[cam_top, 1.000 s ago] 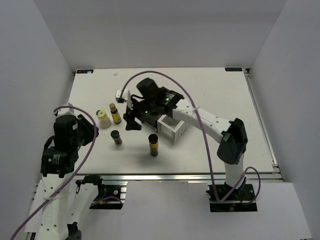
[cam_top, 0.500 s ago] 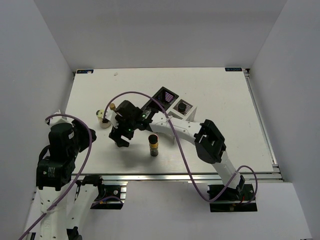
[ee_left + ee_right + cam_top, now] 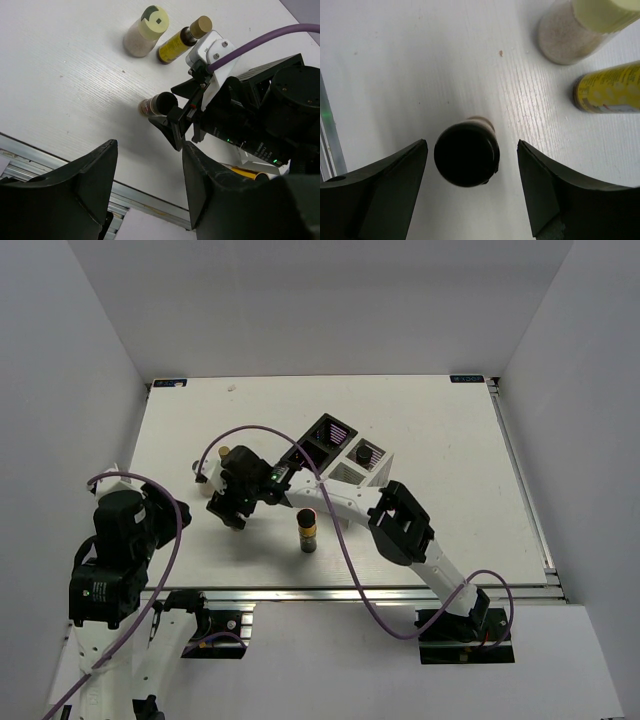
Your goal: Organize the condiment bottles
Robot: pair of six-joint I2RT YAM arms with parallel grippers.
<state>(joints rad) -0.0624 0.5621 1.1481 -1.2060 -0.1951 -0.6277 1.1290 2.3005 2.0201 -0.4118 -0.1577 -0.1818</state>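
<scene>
A small black-capped bottle (image 3: pixel 466 155) stands upright between the open fingers of my right gripper (image 3: pixel 470 150), which reaches down around it without touching. In the top view the right gripper (image 3: pixel 230 512) hides most of that bottle. Just behind stand a pale cream bottle (image 3: pixel 207 478) and a yellow bottle with a tan cap (image 3: pixel 226 454). An amber bottle with a black cap (image 3: pixel 306 530) stands alone nearer the front. One dark-capped bottle (image 3: pixel 368 453) sits in the rack (image 3: pixel 352 472). My left gripper (image 3: pixel 149 150) is open and empty, above the front left of the table.
The black-and-white rack stands at the middle of the table, with other compartments showing no bottle. The right arm and its purple cable (image 3: pixel 250 430) stretch across the table's middle. The metal front rail (image 3: pixel 350 592) runs along the near edge.
My right gripper has swung left from beside the rack and now sits around the small black-capped bottle. The left arm has drawn back a little toward the front left.
</scene>
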